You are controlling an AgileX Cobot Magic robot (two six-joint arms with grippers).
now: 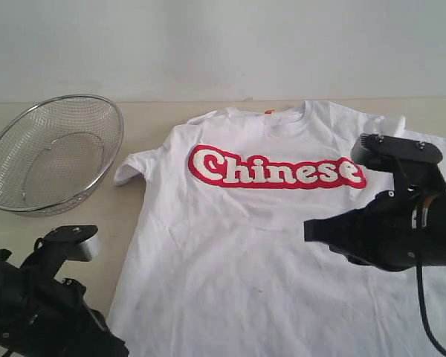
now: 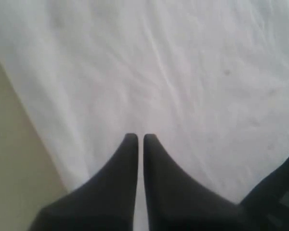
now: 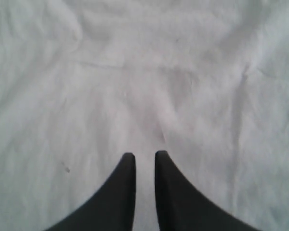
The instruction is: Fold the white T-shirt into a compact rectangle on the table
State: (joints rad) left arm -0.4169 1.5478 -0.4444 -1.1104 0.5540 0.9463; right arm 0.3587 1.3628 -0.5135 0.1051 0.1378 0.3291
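Note:
The white T-shirt (image 1: 245, 245) lies spread flat and face up on the table (image 1: 152, 123), its red "Chinese" band across the chest and collar toward the far edge. My left gripper (image 2: 140, 137) hovers over the shirt's lower left part (image 2: 183, 72), near its side edge, shut with nothing between its fingers. My right gripper (image 1: 308, 230) points left above the shirt's right half. In the right wrist view, my right gripper (image 3: 144, 155) shows a narrow gap between its fingers, with only white cloth (image 3: 144, 72) below them and nothing held.
A round wire-mesh basket (image 1: 52, 152) sits empty at the table's far left. Bare tabletop (image 2: 9, 168) runs along the shirt's left edge. A pale wall rises behind the table.

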